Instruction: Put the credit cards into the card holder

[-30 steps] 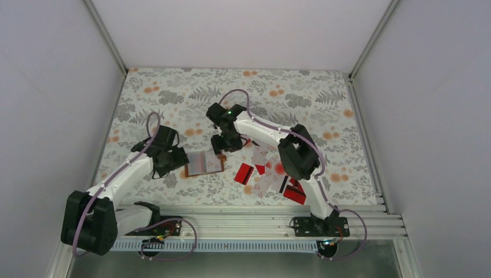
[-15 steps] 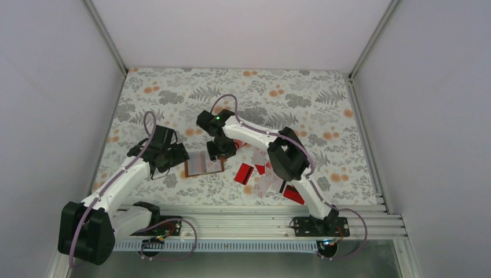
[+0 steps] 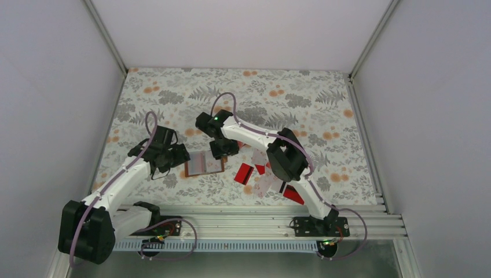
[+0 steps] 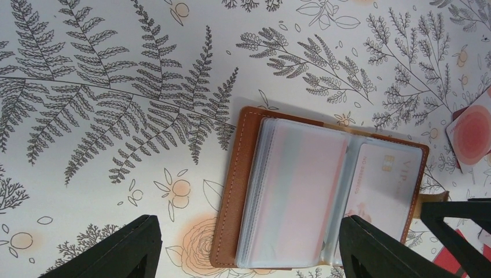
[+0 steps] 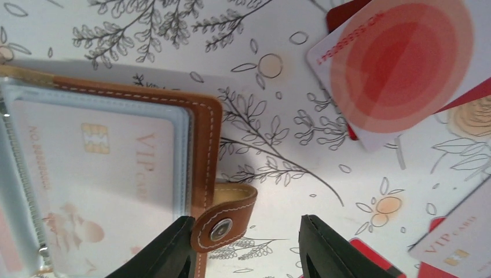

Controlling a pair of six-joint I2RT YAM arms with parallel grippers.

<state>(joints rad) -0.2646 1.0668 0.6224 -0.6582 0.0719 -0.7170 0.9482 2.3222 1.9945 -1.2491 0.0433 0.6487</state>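
Where the top view looks down, I log the card holder (image 3: 204, 163) open flat on the table (image 3: 324, 98), just left of the scattered credit cards (image 3: 244, 172); jaw gaps are too small to judge.
Left wrist: left gripper (image 4: 246, 243) wide apart, holding nothing, holder below.
Right wrist: right gripper (image 5: 240, 249) apart around the snap tab (image 5: 228, 217), contact unclear; holder cut off.

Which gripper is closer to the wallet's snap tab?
Right. The right gripper hangs with its fingers either side of the snap tab. The left gripper is over the opposite half of the holder, away from the tab.
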